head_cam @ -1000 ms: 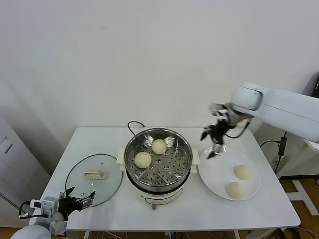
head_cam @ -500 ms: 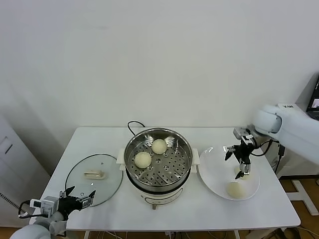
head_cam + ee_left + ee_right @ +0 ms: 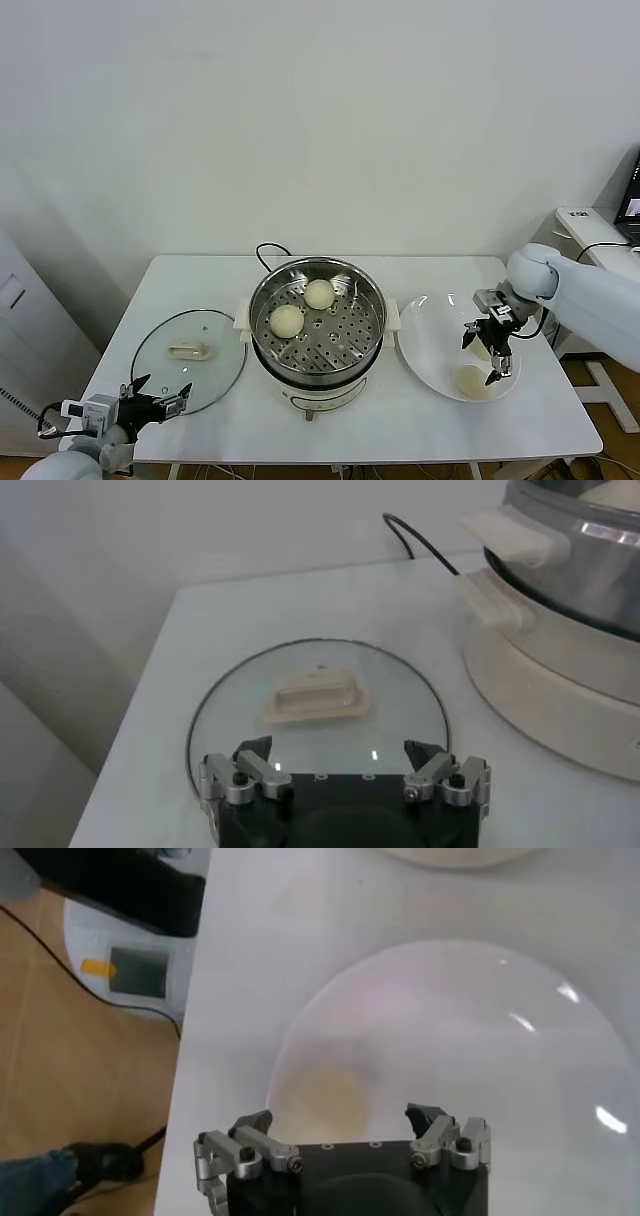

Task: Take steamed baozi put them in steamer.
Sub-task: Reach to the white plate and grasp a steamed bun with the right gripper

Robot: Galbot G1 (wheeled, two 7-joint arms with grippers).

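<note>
The steamer (image 3: pixel 318 345) stands mid-table with two steamed baozi (image 3: pixel 319 293) (image 3: pixel 286 320) on its perforated tray. On the white plate (image 3: pixel 430 340) to its right lie two more baozi: one (image 3: pixel 470 381) at the near side, the other mostly hidden behind my right gripper (image 3: pixel 485 352). That gripper is open, low over the plate. In the right wrist view a baozi (image 3: pixel 325 1096) lies just ahead of the open right gripper (image 3: pixel 345 1123), between the lines of its fingers, untouched. My left gripper (image 3: pixel 157 400) waits open at the table's near-left corner.
A round glass lid (image 3: pixel 190 358) with a cream handle lies flat left of the steamer; the left wrist view shows the lid (image 3: pixel 315 705) just beyond the left gripper (image 3: pixel 345 755). A black cord (image 3: pixel 268 250) runs behind the pot. The table's right edge is close to the plate.
My right gripper has swung from above the steamer's right rim across and down, and now sits low over the far baozi on the plate. The left arm has not moved.
</note>
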